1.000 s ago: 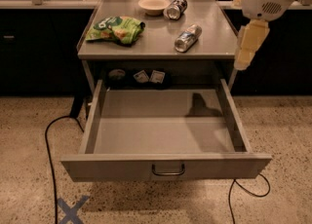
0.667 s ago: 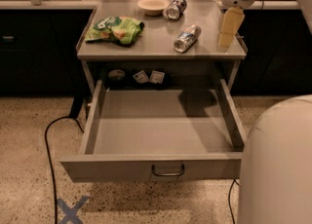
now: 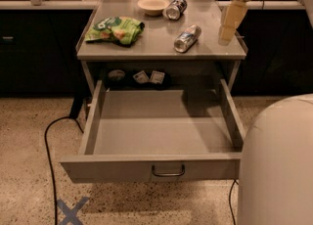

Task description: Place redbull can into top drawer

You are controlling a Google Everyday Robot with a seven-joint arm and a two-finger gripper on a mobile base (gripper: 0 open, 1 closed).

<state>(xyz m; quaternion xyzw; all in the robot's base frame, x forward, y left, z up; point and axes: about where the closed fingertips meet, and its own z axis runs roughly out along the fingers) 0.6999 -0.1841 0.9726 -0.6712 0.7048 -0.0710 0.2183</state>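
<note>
The redbull can [image 3: 187, 38], slim and silver-and-blue, lies on its side on the grey table top [image 3: 146, 45], right of centre. The top drawer [image 3: 151, 167] is pulled fully out below the table, with nothing in it, and its dark bar handle [image 3: 167, 171] faces me. My gripper [image 3: 228, 23] hangs pointing down over the table's right edge, to the right of the can and apart from it. It holds nothing that I can see.
A darker can [image 3: 175, 9] lies beside a small cream bowl [image 3: 153, 5] at the back. A green snack bag [image 3: 115, 28] lies at the left. Small items sit on the shelf [image 3: 142, 77] under the top. My white body [image 3: 279, 160] fills the lower right. A black cable [image 3: 49, 141] runs across the floor at the left.
My gripper has moved left from beside the table's right edge to above its right side, nearer the redbull can. My white body has come into view at the lower right.
</note>
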